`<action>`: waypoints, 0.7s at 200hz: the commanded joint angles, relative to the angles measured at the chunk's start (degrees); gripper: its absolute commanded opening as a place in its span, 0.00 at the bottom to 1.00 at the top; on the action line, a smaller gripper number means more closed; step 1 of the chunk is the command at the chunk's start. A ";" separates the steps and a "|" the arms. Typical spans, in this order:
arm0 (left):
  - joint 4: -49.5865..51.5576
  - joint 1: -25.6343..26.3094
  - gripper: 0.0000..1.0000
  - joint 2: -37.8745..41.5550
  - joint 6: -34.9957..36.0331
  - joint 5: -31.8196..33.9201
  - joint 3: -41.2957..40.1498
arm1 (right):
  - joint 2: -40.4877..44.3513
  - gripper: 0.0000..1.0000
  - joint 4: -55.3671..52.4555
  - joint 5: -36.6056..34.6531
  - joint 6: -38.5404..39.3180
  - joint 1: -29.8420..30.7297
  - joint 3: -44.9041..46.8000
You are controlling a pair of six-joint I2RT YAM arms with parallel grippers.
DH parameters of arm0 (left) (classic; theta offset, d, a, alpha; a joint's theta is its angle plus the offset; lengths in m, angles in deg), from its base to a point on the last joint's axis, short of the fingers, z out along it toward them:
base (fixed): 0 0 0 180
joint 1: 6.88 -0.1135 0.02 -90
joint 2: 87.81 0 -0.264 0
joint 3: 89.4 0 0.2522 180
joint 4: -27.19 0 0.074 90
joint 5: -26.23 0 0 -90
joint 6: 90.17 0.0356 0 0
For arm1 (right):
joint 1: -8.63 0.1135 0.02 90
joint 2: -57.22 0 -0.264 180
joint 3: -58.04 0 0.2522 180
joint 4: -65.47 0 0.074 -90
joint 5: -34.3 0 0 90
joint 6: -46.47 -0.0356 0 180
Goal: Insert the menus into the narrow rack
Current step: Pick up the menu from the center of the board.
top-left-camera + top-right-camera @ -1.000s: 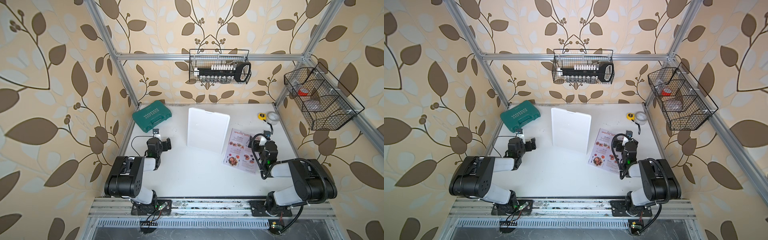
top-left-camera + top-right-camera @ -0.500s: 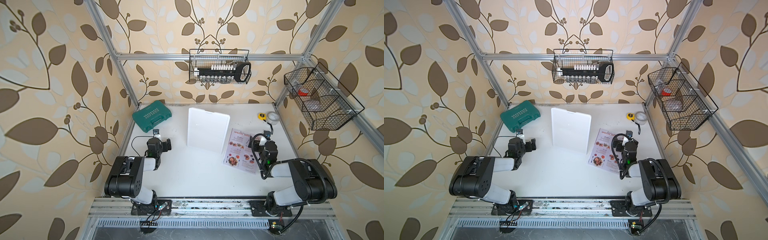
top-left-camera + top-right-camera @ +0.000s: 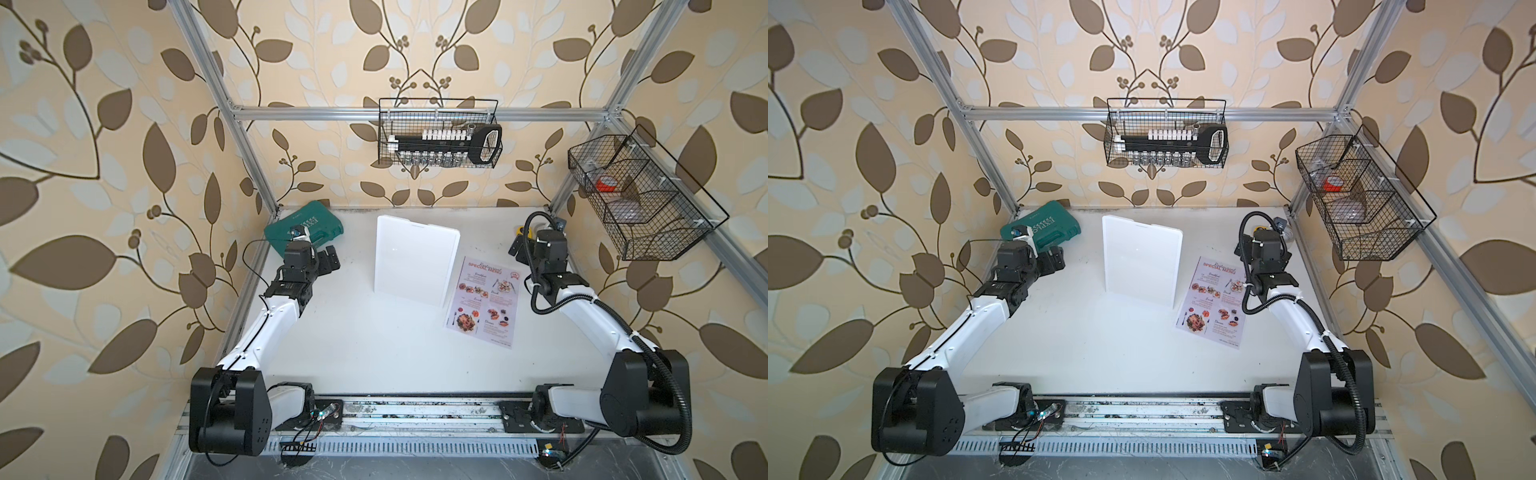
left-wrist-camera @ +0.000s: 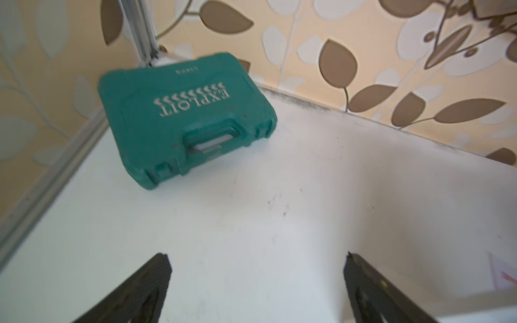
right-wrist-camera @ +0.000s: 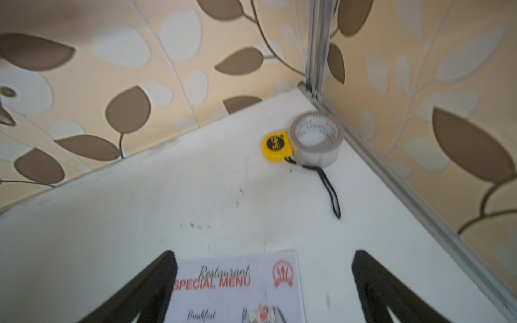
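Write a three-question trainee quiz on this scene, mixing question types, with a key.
1. True or false: the pale paper menu sheet with the red heading is already inside the upright frosted-white plastic rack.
2. Which is nearer the green hard plastic case: A) left gripper B) right gripper?
3. Fill in: beside the small yellow tape measure sits a clear roll of ____.
Key: 1 false, it lies flat on the white table beside the rack; 2 A; 3 tape.
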 commanded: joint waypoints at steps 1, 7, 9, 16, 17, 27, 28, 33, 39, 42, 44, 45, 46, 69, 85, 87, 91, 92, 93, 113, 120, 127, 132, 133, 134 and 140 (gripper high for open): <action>13.25 4.23 0.99 3.13 -8.96 -9.77 -1.20 | 0.78 0.99 -21.92 5.73 -9.25 -0.50 0.83; 13.53 5.96 0.99 4.04 -10.33 -11.31 -2.00 | 1.03 0.99 -22.95 7.89 -10.12 -0.81 1.97; 13.65 6.54 0.99 4.43 -10.88 -11.56 -2.35 | 1.12 0.99 -23.20 8.64 -10.40 -0.91 2.34; 13.83 9.08 0.99 5.65 -12.25 -11.83 -3.38 | 1.51 0.99 -23.93 11.90 -10.88 -1.45 3.97; 13.80 9.40 0.99 5.89 -12.40 -11.80 -3.47 | 1.60 0.99 -23.97 12.29 -10.89 -1.56 4.19; 14.22 12.92 0.99 7.72 -14.27 -10.94 -4.55 | 2.51 0.98 -24.28 15.67 -11.35 -2.44 6.73; 14.26 13.25 0.99 7.85 -14.47 -10.82 -4.71 | 2.59 0.98 -24.24 15.93 -11.44 -2.54 7.01; 14.17 14.62 0.99 8.71 -15.10 -10.71 -5.18 | 3.29 0.98 -23.94 17.32 -11.65 -3.03 8.37; 14.29 16.04 0.99 9.70 -15.59 -10.66 -5.55 | 4.27 0.97 -23.30 19.14 -11.67 -3.69 10.16; 14.37 16.61 0.99 10.06 -15.93 -10.44 -5.66 | 4.82 0.96 -22.83 19.98 -11.64 -3.98 10.93; 14.54 17.02 0.99 10.33 -16.10 -10.27 -5.75 | 5.21 0.96 -22.51 20.43 -11.66 -4.25 11.53; 14.55 17.19 0.99 10.47 -16.26 -10.22 -5.79 | 5.34 0.96 -22.39 20.59 -11.68 -4.33 11.79; 14.56 17.37 0.99 10.59 -16.43 -10.12 -5.86 | 5.59 0.96 -22.24 20.85 -11.64 -4.41 12.00; 13.46 20.08 0.99 10.65 -18.29 -12.63 -6.81 | 9.42 0.91 -17.74 24.87 -11.48 -6.93 17.31; 13.87 22.01 0.99 8.60 -18.27 -13.07 -6.20 | 10.01 0.87 -14.16 27.64 -10.72 -9.31 19.33; 13.95 22.24 0.99 8.36 -18.20 -13.08 -6.08 | 10.00 0.86 -13.75 27.95 -10.73 -9.58 19.51; 14.06 22.76 0.99 7.76 -18.10 -12.89 -5.84 | 9.68 0.85 -13.00 28.63 -10.57 -10.30 19.70; 14.09 22.83 0.99 7.69 -18.05 -12.85 -5.79 | 9.60 0.85 -12.79 28.78 -10.52 -10.43 19.78; 14.11 22.91 0.99 7.53 -18.07 -12.79 -5.77 | 9.52 0.85 -12.52 28.94 -10.45 -10.58 19.83; 13.23 23.95 0.99 5.37 -18.52 -11.93 -4.89 | 6.08 0.81 -8.41 31.79 -8.85 -13.58 19.80; 12.54 23.96 0.99 4.81 -18.80 -11.77 -4.63 | 4.58 0.79 -6.89 33.18 -8.42 -14.71 19.62; 11.96 23.96 0.99 4.20 -19.07 -11.56 -4.41 | 2.90 0.77 -6.08 34.60 -8.03 -15.88 19.14; 11.51 23.96 0.99 3.76 -19.13 -11.52 -4.21 | 1.75 0.76 -5.31 35.94 -7.44 -16.57 18.75; 11.50 23.96 0.99 3.68 -19.14 -11.51 -4.19 | 1.55 0.75 -5.13 36.17 -7.37 -16.68 18.65; 11.50 23.96 0.99 3.59 -19.10 -11.51 -4.13 | 1.32 0.75 -4.95 36.51 -7.25 -16.74 18.60; 11.21 23.96 0.99 3.06 -19.06 -11.34 -3.76 | 0.13 0.74 -4.21 37.76 -6.91 -17.33 18.15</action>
